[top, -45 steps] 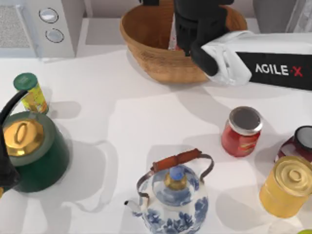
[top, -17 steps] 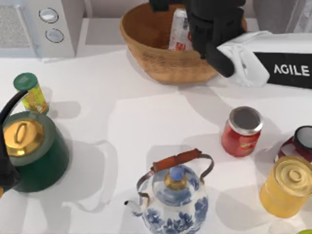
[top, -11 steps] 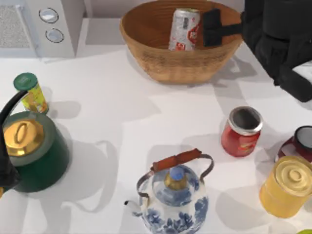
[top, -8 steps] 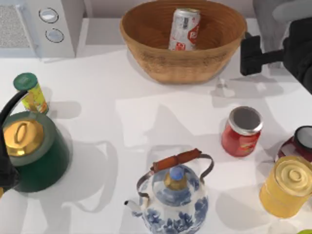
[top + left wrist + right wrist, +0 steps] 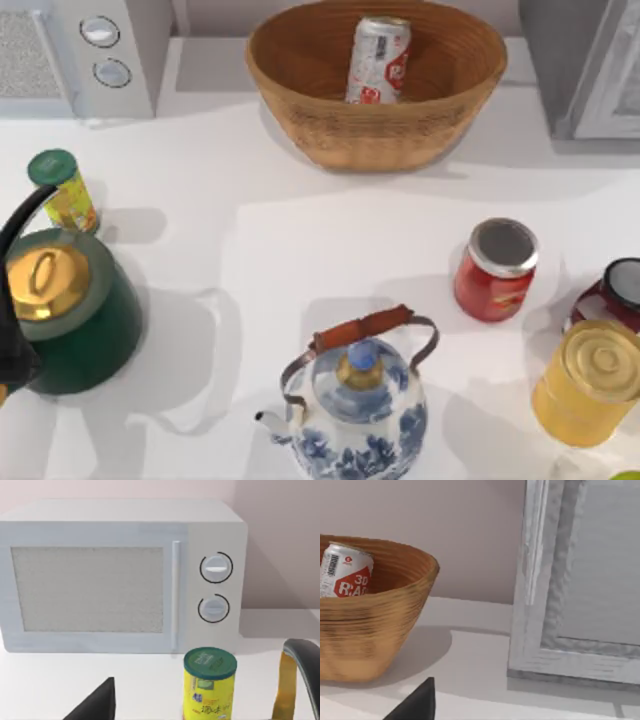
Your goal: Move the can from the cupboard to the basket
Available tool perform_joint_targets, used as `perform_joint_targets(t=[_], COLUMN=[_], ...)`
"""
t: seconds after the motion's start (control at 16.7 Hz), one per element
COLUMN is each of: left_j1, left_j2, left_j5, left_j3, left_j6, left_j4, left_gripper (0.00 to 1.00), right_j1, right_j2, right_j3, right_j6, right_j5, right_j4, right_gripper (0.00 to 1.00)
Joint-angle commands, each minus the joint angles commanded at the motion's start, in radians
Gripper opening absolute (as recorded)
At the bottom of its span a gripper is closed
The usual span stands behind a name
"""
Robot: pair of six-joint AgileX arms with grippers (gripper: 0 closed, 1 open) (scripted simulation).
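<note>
The white counter (image 5: pixel 300 220) carries everything. At its back left stands a white microwave (image 5: pixel 120 575) with two round knobs; the left wrist view shows its whole mesh-windowed front, while the top view catches just a corner of it. At the back right is the cupboard (image 5: pixel 585 65), grey-sided with a pale, white-framed panelled door, which the right wrist view shows close up from the front.

Between them at the back sits the basket (image 5: pixel 375 130), a wide tan wicker bowl with ribbed coils. Toward the front are a green kettle with a gold lid (image 5: pixel 65 310) at the left, a blue-and-white teapot (image 5: pixel 355 400) in the middle and a yellow tin (image 5: pixel 588 382) at the right.

The can (image 5: pixel 378 60) stands inside the basket: slim, silver, with red label marks and a plain metal top. It leans slightly, nearly upright, top facing up. From the right wrist view its red lettering rises above the rim.

Smaller are the red jar with a silver lid (image 5: pixel 495 268) and the yellow-green canister (image 5: pixel 63 188).

Whether either claw is released or clenched, I cannot tell.
</note>
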Motion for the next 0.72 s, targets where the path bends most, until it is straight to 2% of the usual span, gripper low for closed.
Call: perform_joint_targets(t=[0.36,0.72], left_j1=[0.0,0.0], left_j2=[0.0,0.0], left_j5=[0.0,0.0], left_j3=[0.0,0.0], left_j6=[0.0,0.0], left_j4=[0.0,0.0], left_gripper=[1.0,1.0], right_j1=[-0.116,-0.135], right_j2=[-0.418,-0.483], right_j3=[-0.205,-0.231], right_j6=[0.025,0.033], right_j5=[-0.021,-0.019], right_j4=[-0.13,-0.151], right_gripper=[1.0,1.0])
